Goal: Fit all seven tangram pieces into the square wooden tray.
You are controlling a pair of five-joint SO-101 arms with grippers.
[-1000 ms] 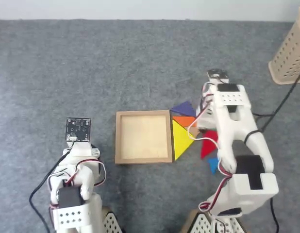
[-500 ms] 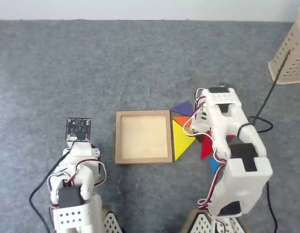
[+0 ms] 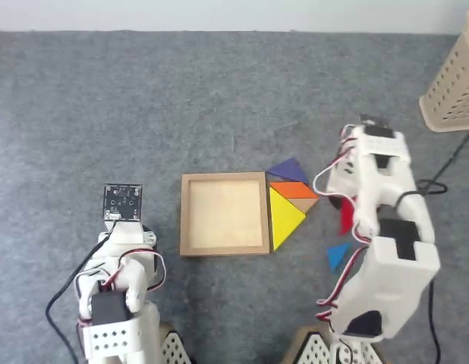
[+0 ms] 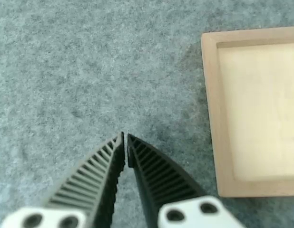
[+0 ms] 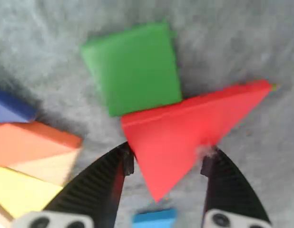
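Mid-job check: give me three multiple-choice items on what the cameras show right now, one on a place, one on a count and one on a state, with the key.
1. Where does the yellow triangle lie relative to the wooden tray?
A) inside it
B) on the carpet, against its rim on the right arm's side
C) on the carpet on the left arm's side

2. How many pieces lie in the tray?
A) none
B) three
C) seven

3. How does the left gripper stand?
A) shut, holding nothing
B) wide open
C) shut on a blue piece

Key: 1 B, the high view shows it outside the tray, touching the rim. 2 A, the tray's floor is bare wood. 3 A, the left wrist view shows its tips together over carpet.
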